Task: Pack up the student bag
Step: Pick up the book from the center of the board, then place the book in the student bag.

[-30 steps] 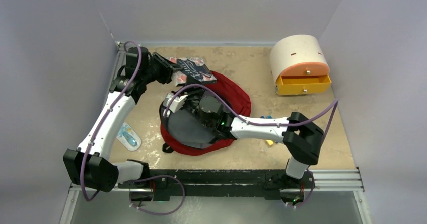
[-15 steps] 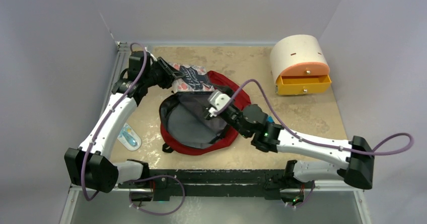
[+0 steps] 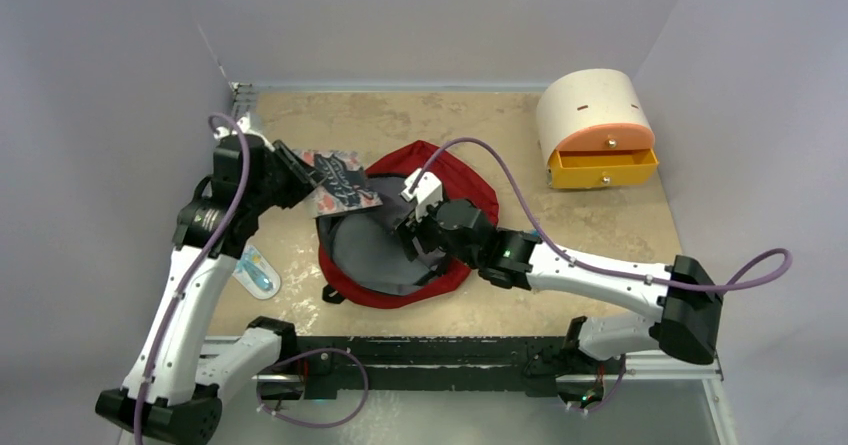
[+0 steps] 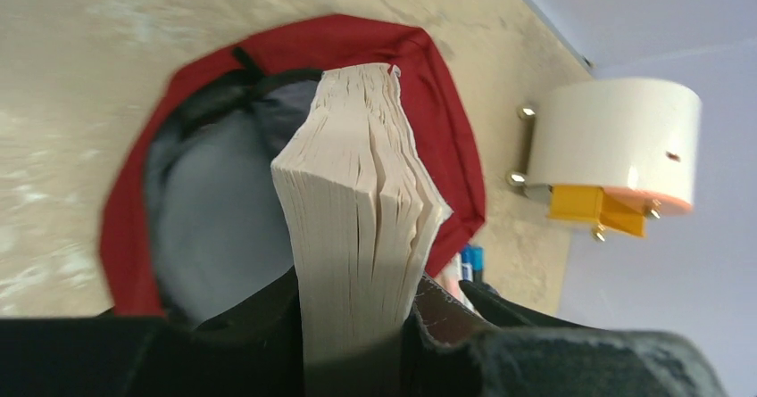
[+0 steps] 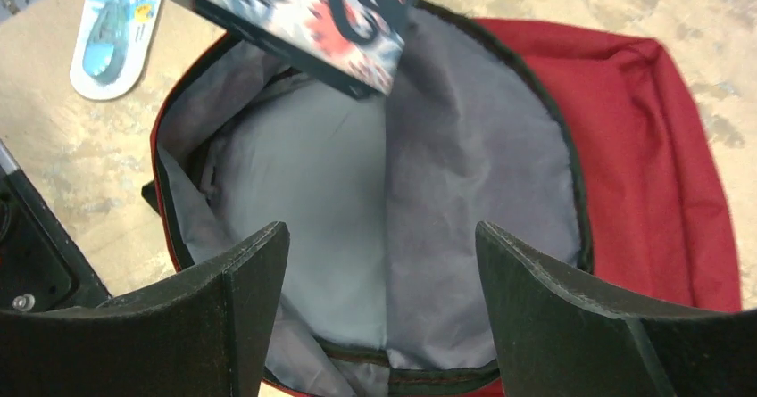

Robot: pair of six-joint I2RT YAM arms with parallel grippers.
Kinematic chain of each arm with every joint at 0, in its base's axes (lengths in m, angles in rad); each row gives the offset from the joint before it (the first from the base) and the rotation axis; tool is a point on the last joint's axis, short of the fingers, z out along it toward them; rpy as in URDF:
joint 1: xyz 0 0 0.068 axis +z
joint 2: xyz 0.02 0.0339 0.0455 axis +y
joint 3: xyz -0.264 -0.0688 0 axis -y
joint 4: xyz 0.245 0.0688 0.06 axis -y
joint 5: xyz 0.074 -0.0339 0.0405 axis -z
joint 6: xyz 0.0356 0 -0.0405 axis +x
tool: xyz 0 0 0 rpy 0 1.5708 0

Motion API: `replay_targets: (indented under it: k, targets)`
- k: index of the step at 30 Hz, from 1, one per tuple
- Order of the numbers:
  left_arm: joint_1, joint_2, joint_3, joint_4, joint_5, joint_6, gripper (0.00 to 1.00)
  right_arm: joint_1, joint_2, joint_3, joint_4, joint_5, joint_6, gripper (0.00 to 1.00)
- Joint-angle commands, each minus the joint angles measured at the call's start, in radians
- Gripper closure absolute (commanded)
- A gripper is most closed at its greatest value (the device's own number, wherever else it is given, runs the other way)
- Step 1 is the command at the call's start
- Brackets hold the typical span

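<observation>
Dark red student bag [image 3: 472, 193] lies open at the middle of the table [image 3: 560, 145], grey lining up. Left gripper [image 3: 297, 172] is clamped on a paperback book [image 3: 338, 182], holding it over the bag's left rim. Right gripper [image 5: 382, 233] hovers above the opening, jaws spread wide, gripping nothing.

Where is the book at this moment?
Top view, left of centre: the book is clamped in the left fingers above the open bag's far-left rim, one corner over its mouth.
</observation>
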Motion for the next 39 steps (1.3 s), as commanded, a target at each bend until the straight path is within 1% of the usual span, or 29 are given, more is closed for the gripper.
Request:
replay_targets:
  k: [1, 5, 6, 8, 14, 21, 27, 36, 39]
  targets:
    - [-0.002, -0.07, 0.11, -0.111, -0.249, 0.024, 1.0, -0.001, 0.047, 0.003, 0.033, -0.024, 0.039, 0.21]
    - [-0.002, -0.105, 0.145, -0.174, -0.345, 0.018, 1.0, -0.001, 0.175, 0.025, 0.088, 0.053, -0.063, 0.17]
    - [-0.002, -0.112, 0.148, -0.183, -0.361, 0.016, 1.0, -0.001, 0.21, 0.032, 0.103, 0.086, -0.112, 0.16]
    - [-0.002, -0.121, 0.157, -0.201, -0.39, 0.012, 1.0, 0.0, 0.285, 0.067, 0.11, 0.132, -0.174, 0.12]
    - [-0.002, -0.139, 0.183, -0.245, -0.442, 0.007, 1.0, 0.001, 0.395, 0.112, 0.133, 0.203, -0.29, 0.08]
    - [-0.002, -0.148, 0.165, -0.261, -0.433, -0.02, 1.0, 0.008, 0.483, 0.112, 0.152, 0.321, -0.391, 0.05]
    - [-0.002, -0.141, 0.145, -0.241, -0.404, -0.029, 1.0, 0.018, 0.519, 0.118, 0.158, 0.33, -0.413, 0.05]
    - [-0.002, -0.132, 0.125, -0.223, -0.376, -0.029, 1.0, 0.063, 0.556, 0.154, 0.163, 0.334, -0.431, 0.04]
    - [-0.002, -0.131, 0.114, -0.218, -0.365, -0.036, 1.0, 0.071, 0.58, 0.165, 0.158, 0.36, -0.442, 0.03]
